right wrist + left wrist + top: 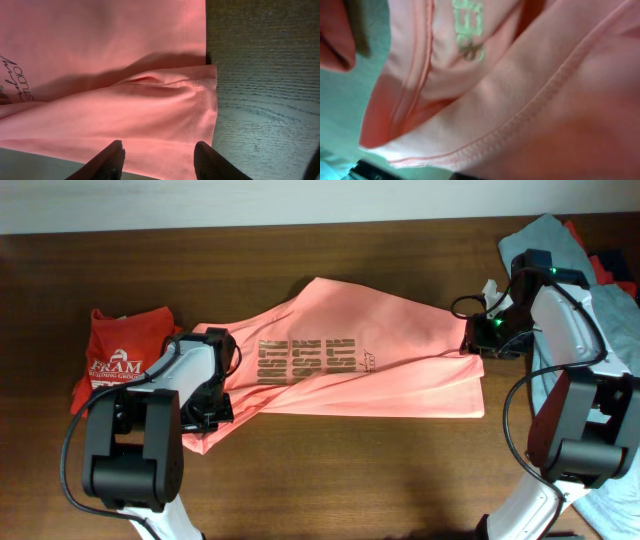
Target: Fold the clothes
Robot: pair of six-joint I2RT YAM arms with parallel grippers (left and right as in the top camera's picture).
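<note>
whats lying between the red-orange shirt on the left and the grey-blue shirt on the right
The salmon-pink cotton T-shirt with tan lettering, spread across the dark wooden table; the overhead view shows it.

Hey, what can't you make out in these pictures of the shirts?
Left gripper fingertips: left arm covers them overhead; salmon-pink T-shirt fills the left wrist view.
Chest lettering: too small overhead, cropped and blurred in left wrist view.
Grey-blue shirt: cut by right edge overhead, partly under right arm.
Red-orange shirt: partly under left arm overhead.

Salmon-pink T-shirt [400, 340] with tan lettering [310, 363]; red-orange shirt [125, 330] white-printed.
</note>
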